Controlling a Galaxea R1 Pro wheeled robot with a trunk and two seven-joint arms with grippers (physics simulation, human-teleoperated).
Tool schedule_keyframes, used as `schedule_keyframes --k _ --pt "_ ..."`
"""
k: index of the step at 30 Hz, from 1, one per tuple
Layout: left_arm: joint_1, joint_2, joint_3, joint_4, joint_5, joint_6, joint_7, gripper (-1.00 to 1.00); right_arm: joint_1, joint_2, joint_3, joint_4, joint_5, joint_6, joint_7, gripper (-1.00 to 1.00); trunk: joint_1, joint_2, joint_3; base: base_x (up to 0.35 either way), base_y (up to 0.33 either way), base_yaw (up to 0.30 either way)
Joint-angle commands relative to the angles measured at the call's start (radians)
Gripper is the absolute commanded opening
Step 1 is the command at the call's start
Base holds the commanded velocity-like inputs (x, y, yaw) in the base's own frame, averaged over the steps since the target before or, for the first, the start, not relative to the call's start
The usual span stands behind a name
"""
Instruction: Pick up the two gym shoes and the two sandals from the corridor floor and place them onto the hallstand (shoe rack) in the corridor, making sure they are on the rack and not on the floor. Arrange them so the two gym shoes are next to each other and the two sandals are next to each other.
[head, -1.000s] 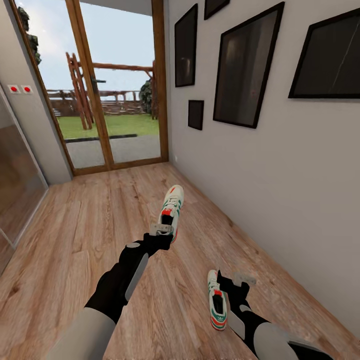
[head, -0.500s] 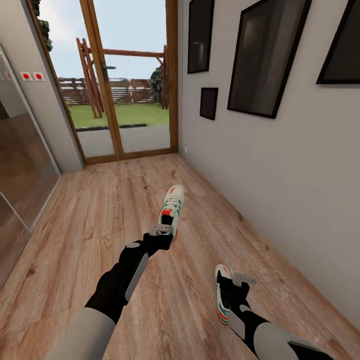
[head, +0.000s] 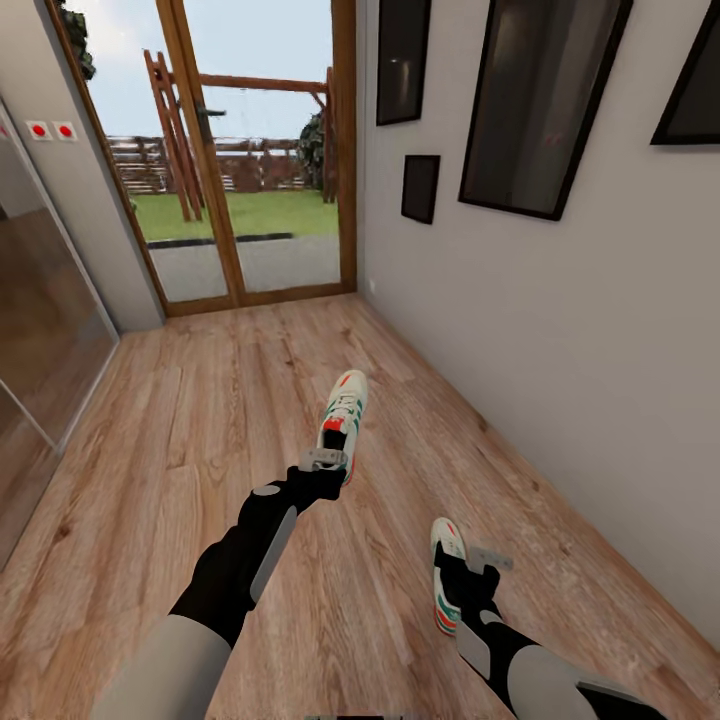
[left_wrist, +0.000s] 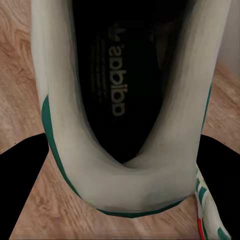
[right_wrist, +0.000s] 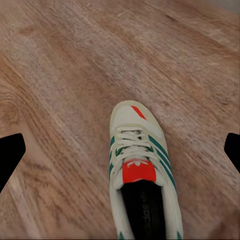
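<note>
One gym shoe (head: 343, 420) is held at its heel end by the left gripper (head: 325, 462), lifted above the corridor floor (head: 180, 440), toe pointed away toward the glazed door (head: 255, 150). In the left wrist view the heel collar and dark insole of that shoe (left_wrist: 122, 105) are seen close up, w/ the dark fingers (left_wrist: 22, 185) at either side, closed on it.

The second gym shoe (head: 447, 575) lies on the floor below the open right gripper (head: 470, 580) near the lower right of the head view, toe also pointing fwd, just beside the grey wall (head: 560, 330). In the right wrist view the shoe (right_wrist: 140, 170) is seen from above: white laces, green stripes, red-orange tongue, wood planks (right_wrist: 60, 75) beneath. The jaws are seen wide open, clear of the shoe on both sides.

The two shoes are well apart, one ahead of the other. Dark framed pictures (head: 530, 100) are hung on the wall at right; a glossy brown panel (head: 40, 330) is seen at left
</note>
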Motion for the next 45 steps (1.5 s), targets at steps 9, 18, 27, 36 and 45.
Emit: schedule_keyframes --k 9,18,27,36,45 --pt "0.000 0.000 0.000 -0.001 0.011 0.005 0.003 -1.00 -0.001 -0.002 -0.002 0.001 0.002 -0.003 -0.003 1.00 0.004 -0.003 -0.050 0.000 0.000 0.000" --pt "0.000 0.000 -0.001 -0.001 0.011 0.005 0.002 -1.00 -0.001 -0.002 -0.002 0.001 0.002 -0.003 -0.003 1.00 0.008 -0.005 -0.100 0.000 0.000 0.009" --pt "0.000 0.000 -0.001 -0.001 0.011 0.005 0.002 -1.00 -0.001 -0.002 -0.002 0.001 0.002 -0.003 -0.003 1.00 0.012 -0.007 -0.149 0.000 0.000 0.079" --pt "0.000 0.000 0.000 -0.001 0.011 0.005 0.002 -1.00 -0.001 -0.002 -0.002 0.001 0.002 -0.003 -0.003 1.00 0.013 -0.007 -0.172 0.000 0.000 0.089" --pt "0.000 0.000 0.000 -0.001 0.011 0.005 0.003 -1.00 -0.001 -0.002 -0.002 0.001 0.001 -0.003 -0.001 1.00 0.013 -0.007 -0.179 0.000 0.000 0.041"
